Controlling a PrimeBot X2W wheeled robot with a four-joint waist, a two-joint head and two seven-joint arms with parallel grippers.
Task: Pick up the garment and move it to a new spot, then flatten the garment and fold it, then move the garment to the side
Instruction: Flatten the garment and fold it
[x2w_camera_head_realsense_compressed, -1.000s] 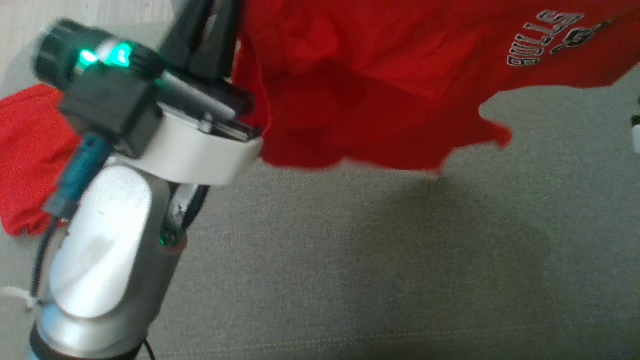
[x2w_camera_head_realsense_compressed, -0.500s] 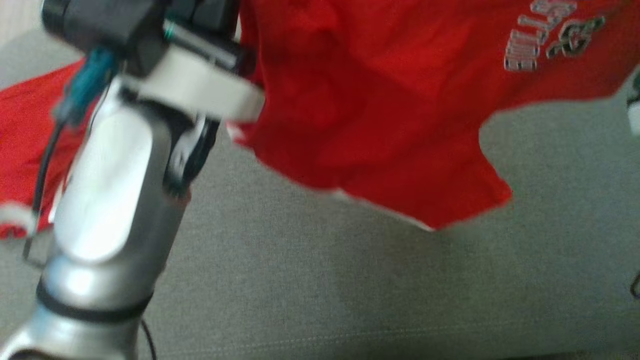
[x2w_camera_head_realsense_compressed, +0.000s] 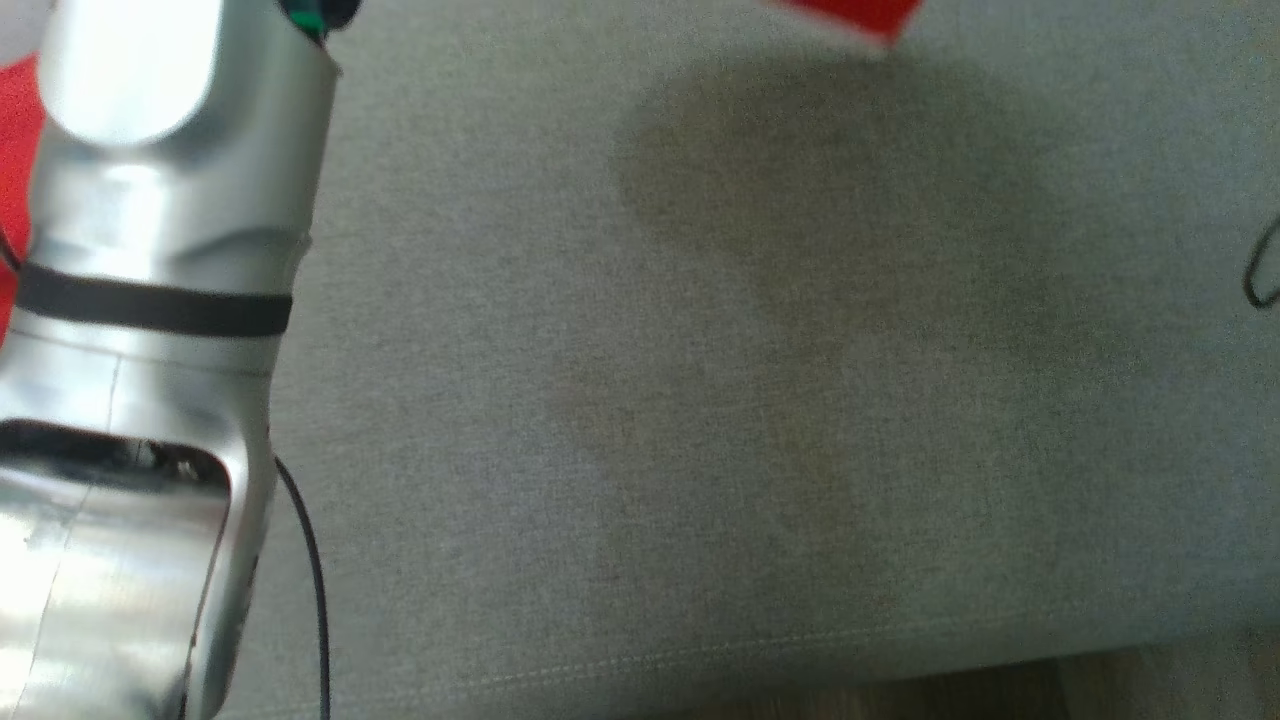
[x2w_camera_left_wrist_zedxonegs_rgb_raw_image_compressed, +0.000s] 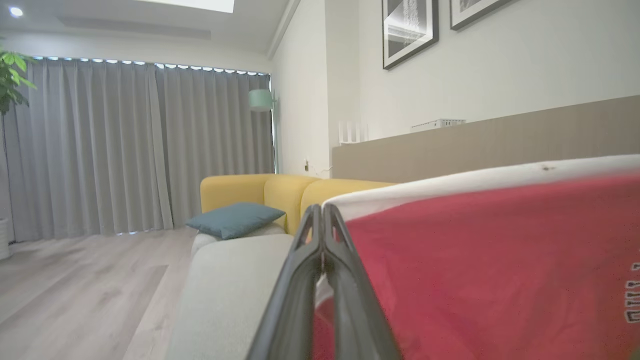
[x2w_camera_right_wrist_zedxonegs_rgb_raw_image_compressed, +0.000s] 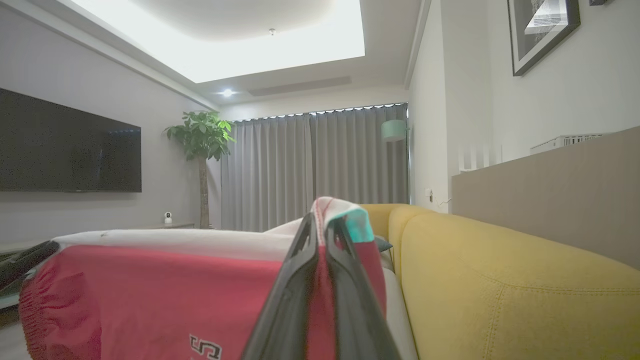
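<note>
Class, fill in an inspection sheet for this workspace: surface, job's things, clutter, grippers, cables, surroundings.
Surface: grey cushion, shadow on it.
Job's things: red garment, lifted, white band uppermost.
Clutter: red fabric behind left forearm; unclear whose.
Grippers: left gripper and right gripper both shut on red garment.
Cables: black cable beside left forearm; loop at right edge.
Surroundings: yellow sofa, curtains, plant, TV.

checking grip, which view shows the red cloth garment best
Right wrist view: the red cloth garment spans it, clamped in the right gripper. Left wrist view shows one end in the left gripper; head view, a corner.
</note>
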